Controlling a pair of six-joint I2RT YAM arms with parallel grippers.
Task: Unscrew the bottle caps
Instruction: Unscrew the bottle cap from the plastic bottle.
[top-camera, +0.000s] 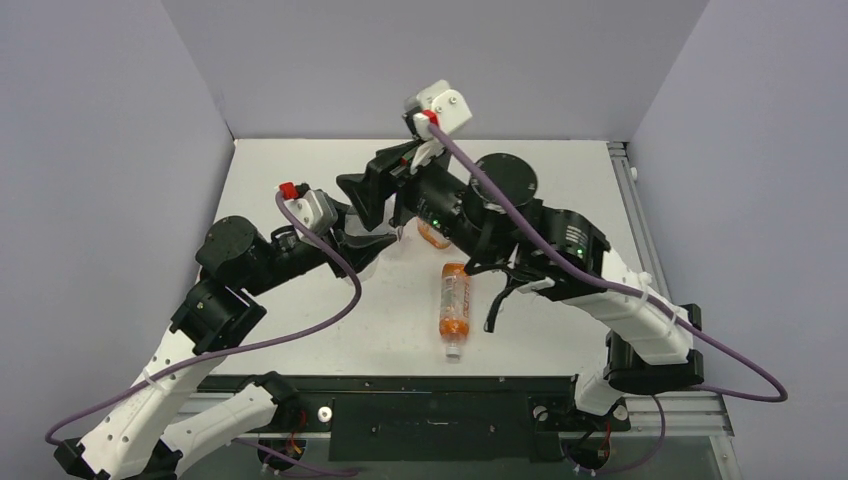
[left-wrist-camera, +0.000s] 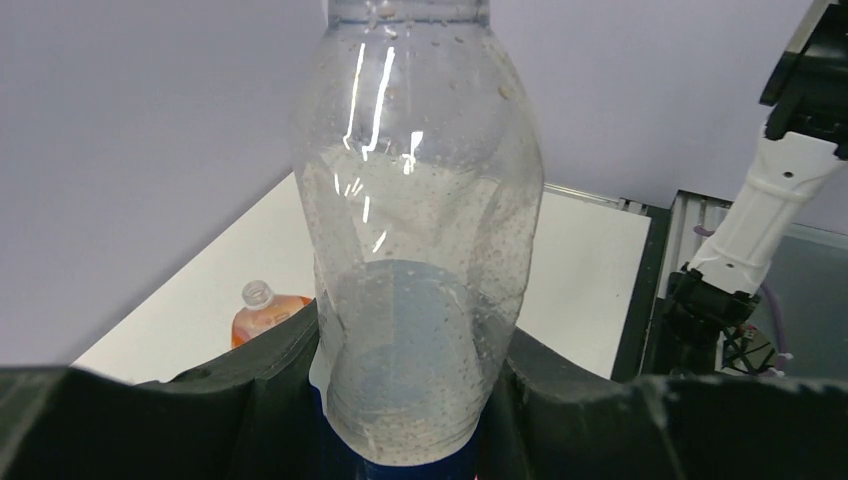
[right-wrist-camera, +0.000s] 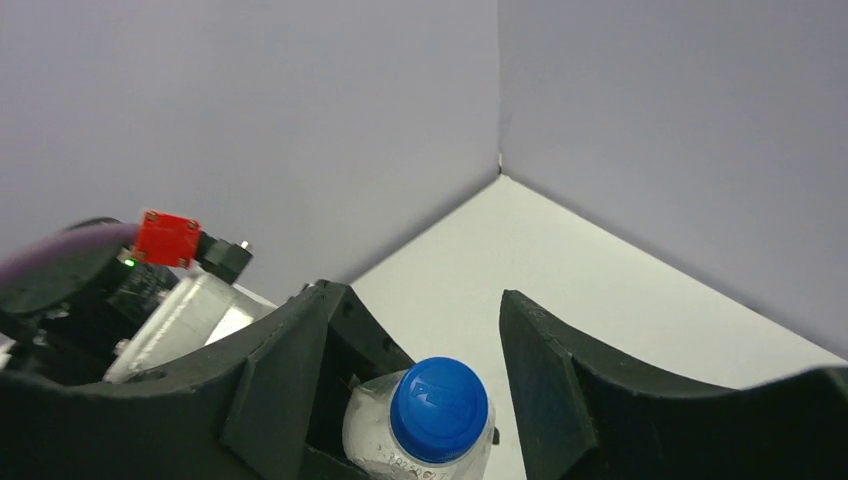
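An upright bottle (left-wrist-camera: 420, 200) stands between the fingers of the left gripper (top-camera: 372, 243), left of the middle of the table (top-camera: 560, 190), its cap (right-wrist-camera: 439, 408) between the fingers of the right gripper (right-wrist-camera: 418, 300). To its right a lying bottle (top-camera: 455, 308) rests on the table, with a third bottle (top-camera: 432, 236) just behind it.

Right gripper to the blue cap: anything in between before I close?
Nothing visible. The blue cap sits in the gap between the right gripper's open fingers, with bare space on both sides. The left gripper holds the clear bottle lower down.
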